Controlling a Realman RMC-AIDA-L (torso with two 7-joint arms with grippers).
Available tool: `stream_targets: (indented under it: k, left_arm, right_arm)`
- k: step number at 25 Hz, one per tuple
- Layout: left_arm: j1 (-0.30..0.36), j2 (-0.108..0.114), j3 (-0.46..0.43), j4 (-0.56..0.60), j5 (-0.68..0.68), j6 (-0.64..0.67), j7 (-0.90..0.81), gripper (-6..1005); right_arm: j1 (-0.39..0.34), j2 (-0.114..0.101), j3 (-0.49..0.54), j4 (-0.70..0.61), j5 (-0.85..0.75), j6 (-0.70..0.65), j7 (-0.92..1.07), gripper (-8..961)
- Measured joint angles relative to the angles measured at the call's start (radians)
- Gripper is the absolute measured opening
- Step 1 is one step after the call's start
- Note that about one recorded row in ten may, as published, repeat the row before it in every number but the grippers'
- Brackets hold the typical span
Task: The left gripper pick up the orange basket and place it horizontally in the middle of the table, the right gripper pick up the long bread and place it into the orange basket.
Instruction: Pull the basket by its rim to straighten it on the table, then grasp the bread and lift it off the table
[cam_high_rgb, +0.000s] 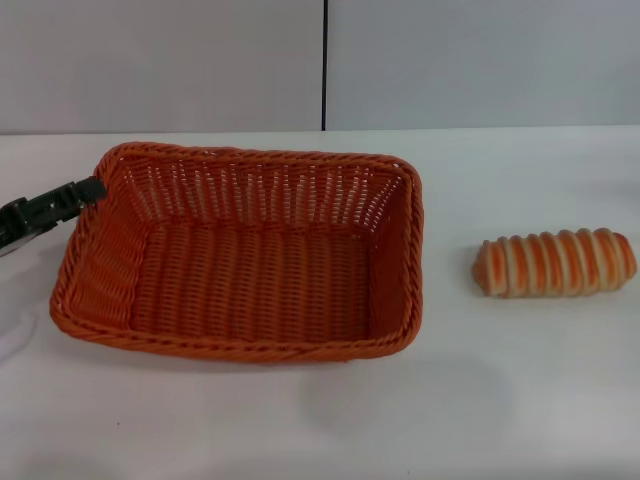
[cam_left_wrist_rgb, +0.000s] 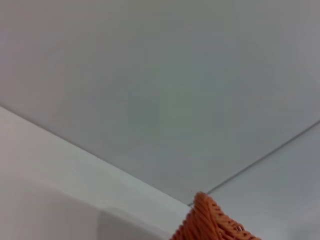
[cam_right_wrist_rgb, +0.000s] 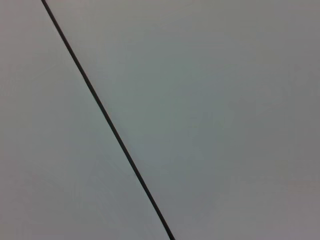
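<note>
At left of frame the left gripper touches the basket rim to set it flat, its grip impossible to tell, bread waiting right

Left gripper: black, slim, narrow dark tip; paler grey-silver patches along the upper face of its body toward the frame edge. Right arm unseen.

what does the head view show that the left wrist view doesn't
Only the head view shows the long bread lying on the table to the right of the orange basket, apart from it, the basket's empty inside, and the left gripper at the basket's far left corner. The left wrist view adds nothing of its own beyond a close look at one corner of the rim. Both views share the basket, the white tabletop and the grey wall behind. The right gripper appears in neither.
</note>
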Motion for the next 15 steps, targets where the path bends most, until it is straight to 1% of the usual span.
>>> stream_targets:
  k: [3, 4, 7, 9, 10, 11, 13, 15]
  left_arm:
    - [0.000, 0.007, -0.004, 0.002, 0.000, -0.002, -0.002, 683]
    - [-0.001, 0.020, -0.015, 0.003, -0.001, -0.003, 0.001, 711]
    - [-0.002, 0.033, -0.047, 0.004, -0.008, -0.003, 0.026, 792]
    - [-0.002, 0.033, -0.047, 0.004, -0.008, -0.003, 0.026, 792]
    - [-0.001, 0.038, -0.092, 0.004, -0.041, -0.001, 0.079, 792]
    - [0.002, 0.038, -0.118, 0.004, -0.075, 0.000, 0.121, 791]
    - [0.005, 0.037, -0.130, 0.004, -0.099, 0.002, 0.150, 791]
    - [0.016, 0.027, -0.151, 0.004, -0.191, 0.020, 0.284, 791]
  right_arm:
    - [0.000, 0.000, -0.008, 0.000, 0.000, 0.001, 0.000, 565]
    - [0.000, -0.001, -0.017, 0.000, -0.001, 0.001, 0.002, 565]
    - [-0.001, -0.005, -0.049, -0.002, -0.001, -0.004, 0.013, 564]
    - [-0.002, -0.008, -0.083, -0.014, -0.001, -0.012, 0.031, 564]
    - [-0.004, -0.008, -0.110, -0.027, -0.001, -0.017, 0.047, 563]
    - [-0.005, -0.009, -0.144, -0.044, -0.001, -0.024, 0.065, 563]
    - [-0.008, -0.011, -0.207, -0.077, -0.001, -0.033, 0.103, 563]
    - [-0.012, -0.016, -0.288, -0.117, -0.006, -0.035, 0.169, 562]
